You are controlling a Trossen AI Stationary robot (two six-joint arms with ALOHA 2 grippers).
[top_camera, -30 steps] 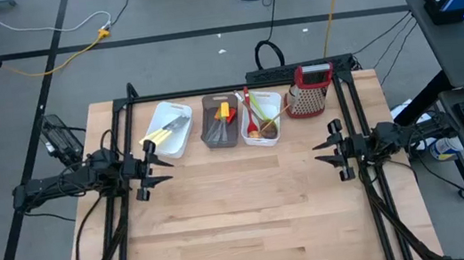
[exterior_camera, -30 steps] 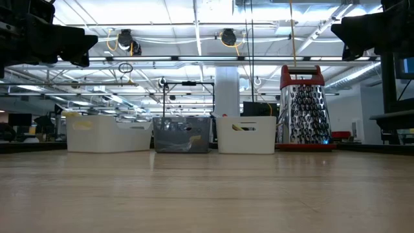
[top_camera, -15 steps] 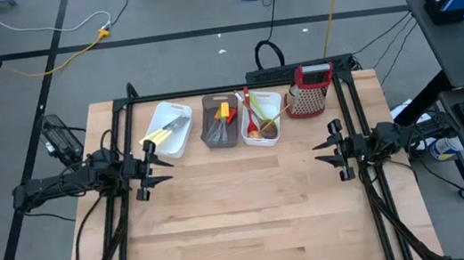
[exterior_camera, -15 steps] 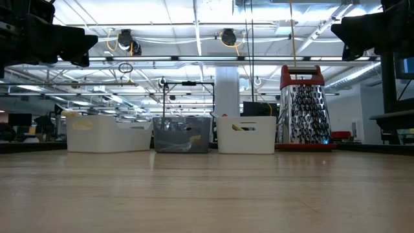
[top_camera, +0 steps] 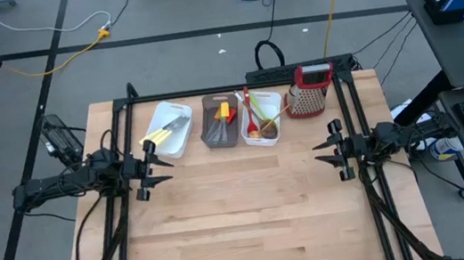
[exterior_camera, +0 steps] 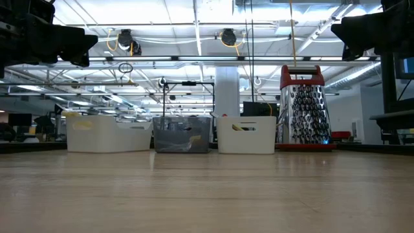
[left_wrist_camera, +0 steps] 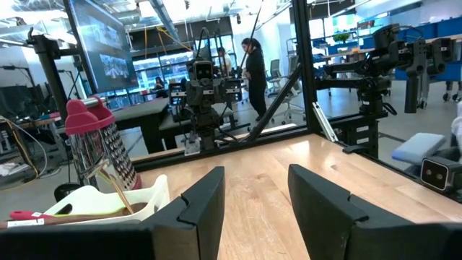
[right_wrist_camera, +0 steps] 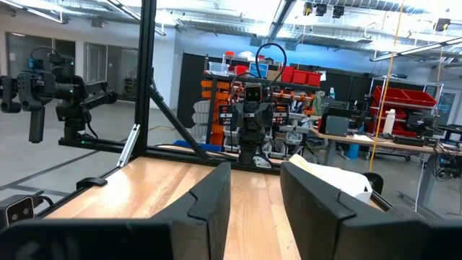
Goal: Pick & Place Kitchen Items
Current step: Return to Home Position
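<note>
Three tubs of utensils [top_camera: 226, 112] are lined up left of the box grater [top_camera: 310, 90]; both grippers are empty.
Going left from the grater: a white tub [top_camera: 276, 99] is filled with red, green and wooden spoons [top_camera: 255, 120], a dark tub [top_camera: 215, 134] with yellow and red spatulas [top_camera: 228, 117], a second white tub [top_camera: 186, 134] with yellow-handled pieces [top_camera: 158, 138]. The left gripper [top_camera: 164, 170] and right gripper [top_camera: 317, 155] are held in front of the grater over the bare wooden table [top_camera: 254, 226], fingers spread, well apart from the utensils. A person [left_wrist_camera: 255, 68] is seen in the room.
</note>
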